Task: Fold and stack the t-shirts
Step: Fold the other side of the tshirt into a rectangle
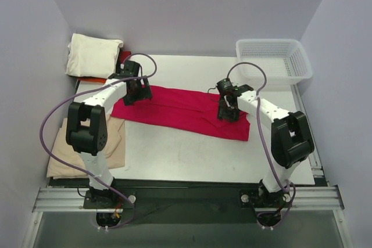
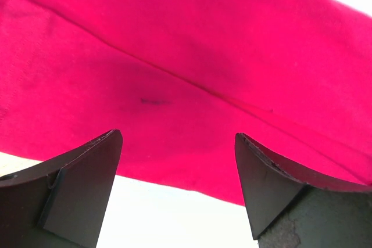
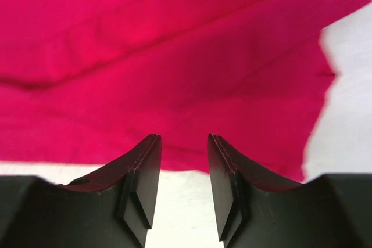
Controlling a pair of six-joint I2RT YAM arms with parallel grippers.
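White worktop (image 1: 192,155) under pale walls carries the crimson t-shirt (image 1: 180,110), lying as a long band across the middle. Its long axis runs from my left, slightly farther back, to my right, nearer me. My left pincer (image 2: 177,137) hovers wide open over its left end; my right pincer (image 3: 183,137) stands part open over the right end, gripping nothing. Soft, light, limp cloth, I judge: it will sag and slide, so I'd pinch both end corners at once
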